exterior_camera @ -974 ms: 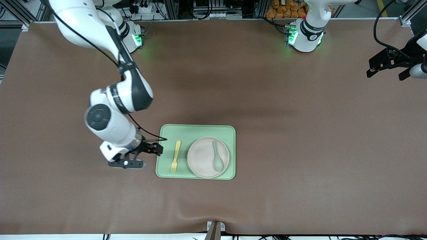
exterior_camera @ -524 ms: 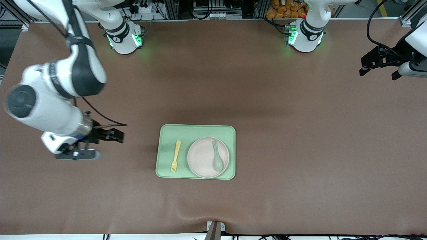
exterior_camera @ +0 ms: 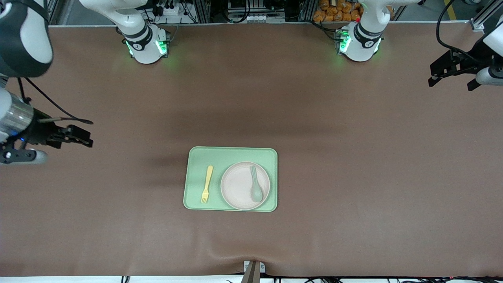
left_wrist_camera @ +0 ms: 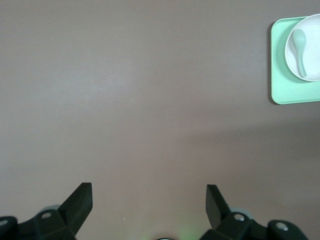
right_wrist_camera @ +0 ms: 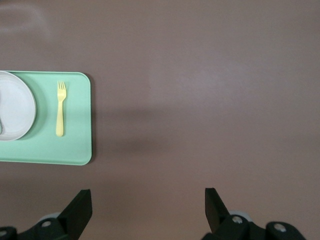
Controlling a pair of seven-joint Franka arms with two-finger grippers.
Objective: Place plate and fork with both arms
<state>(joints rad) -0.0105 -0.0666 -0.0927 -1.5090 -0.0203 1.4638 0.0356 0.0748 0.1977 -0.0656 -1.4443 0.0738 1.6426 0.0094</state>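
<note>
The cream plate [exterior_camera: 239, 186] lies on a light-green tray [exterior_camera: 230, 155] with a grey-green spoon [exterior_camera: 256, 188] on it. The pale-yellow fork [exterior_camera: 206, 184] lies on the tray beside the plate, toward the right arm's end. My right gripper [exterior_camera: 87, 137] is open and empty, over bare table at the right arm's end. Its wrist view [right_wrist_camera: 148, 195] shows the fork [right_wrist_camera: 60, 107], the plate [right_wrist_camera: 15, 107] and the tray [right_wrist_camera: 75, 145]. My left gripper [exterior_camera: 434, 76] is open and empty, over the left arm's end. Its wrist view [left_wrist_camera: 149, 192] shows the plate [left_wrist_camera: 315, 62] and tray [left_wrist_camera: 295, 95].
The brown table mat [exterior_camera: 353, 157] spreads wide round the tray. The two arm bases [exterior_camera: 147, 45] stand along the table's edge farthest from the front camera. A small bracket [exterior_camera: 253, 269] sits at the nearest edge.
My right arm has swung away from the tray's side toward its own end of the table, gripper open and empty. My left gripper shifted only slightly. Tray, plate, fork and spoon have not moved.
</note>
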